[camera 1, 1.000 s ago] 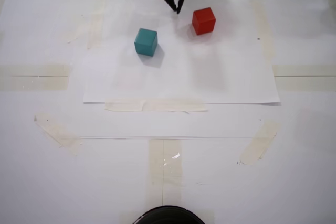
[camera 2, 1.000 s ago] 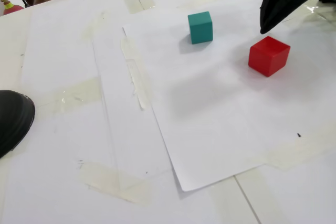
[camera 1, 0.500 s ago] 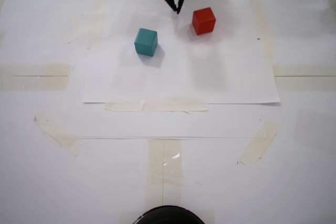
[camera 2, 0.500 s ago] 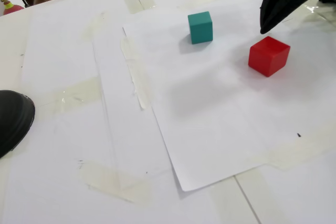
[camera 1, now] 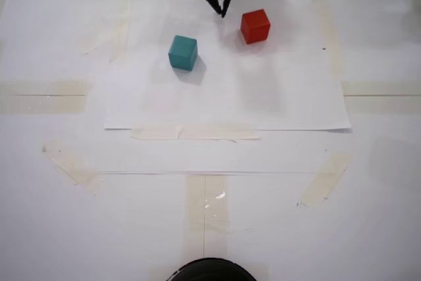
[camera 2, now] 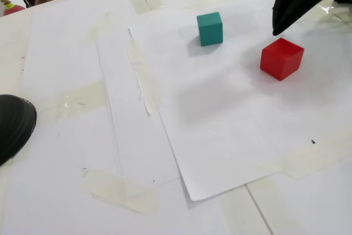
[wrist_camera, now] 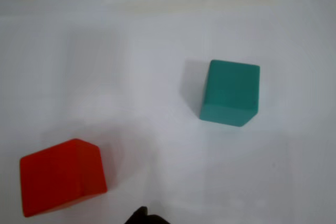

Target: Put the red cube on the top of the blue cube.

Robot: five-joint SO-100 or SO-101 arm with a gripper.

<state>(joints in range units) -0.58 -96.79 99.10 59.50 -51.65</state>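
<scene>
The red cube rests on the white paper at the back right of a fixed view, and it shows at the lower left of the wrist view. The blue cube is teal and stands apart, to the red cube's left and nearer the camera; the wrist view has it right of centre. My gripper hangs just left of the red cube without touching it, its black fingertips meeting in a point and holding nothing. In another fixed view the gripper sits just above the red cube, with the blue cube further left.
A loose white sheet taped onto larger paper carries both cubes. Strips of tape cross the surface. A black round object sits at the near edge, also seen at the left edge in another fixed view.
</scene>
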